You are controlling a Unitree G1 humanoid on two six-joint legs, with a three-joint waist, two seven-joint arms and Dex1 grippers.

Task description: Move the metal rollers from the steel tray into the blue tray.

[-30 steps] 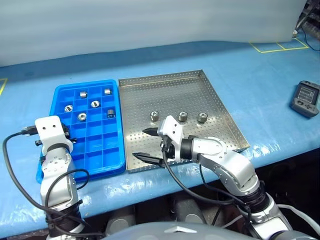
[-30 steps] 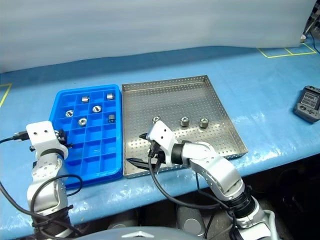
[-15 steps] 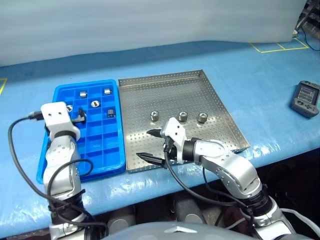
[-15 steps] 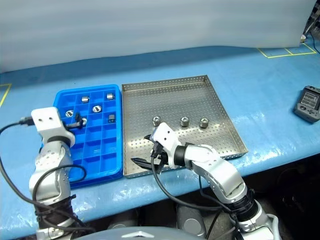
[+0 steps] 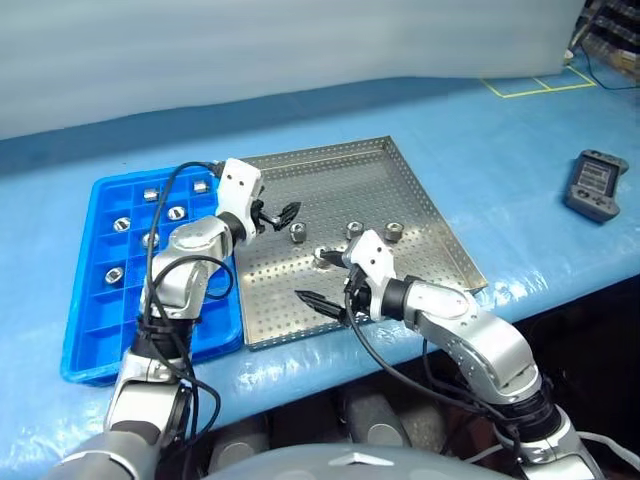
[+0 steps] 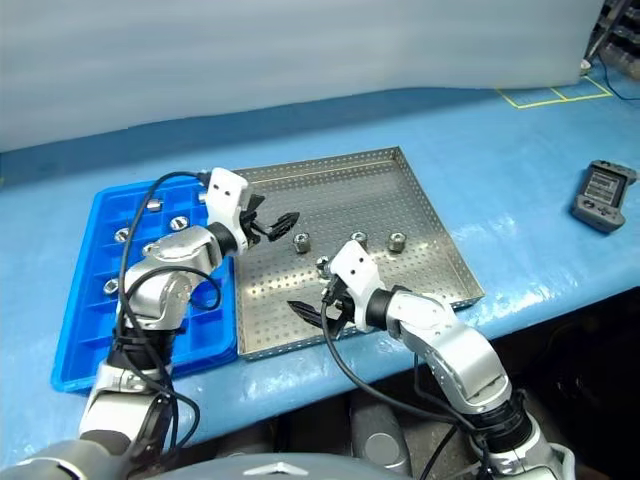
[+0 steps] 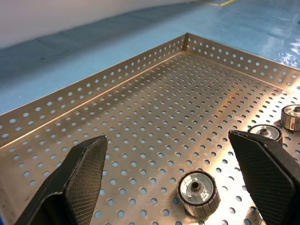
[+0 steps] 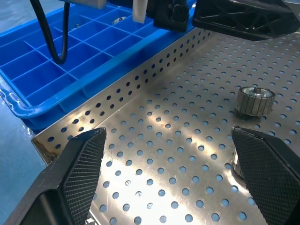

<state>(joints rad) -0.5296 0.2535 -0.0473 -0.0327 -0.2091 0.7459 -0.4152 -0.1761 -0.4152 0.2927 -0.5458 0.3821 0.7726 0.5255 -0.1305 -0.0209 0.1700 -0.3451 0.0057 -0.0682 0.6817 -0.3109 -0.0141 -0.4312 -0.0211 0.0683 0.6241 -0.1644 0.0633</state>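
A: Both end effectors?
B: Left end effector and right end effector spread wide, empty, over the perforated steel tray.
A: Metal rollers?
B: Shiny cylinders mid-tray; others in the gridded blue tray.

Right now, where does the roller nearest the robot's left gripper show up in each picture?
Left eye view: the roller lies on the steel tray, just right of the left gripper.
Right eye view: the roller, same spot.
Left wrist view: the roller, between the open jaws.
Right wrist view: the roller lies beside the left gripper.
Shared landmark: the tray's perforated floor.
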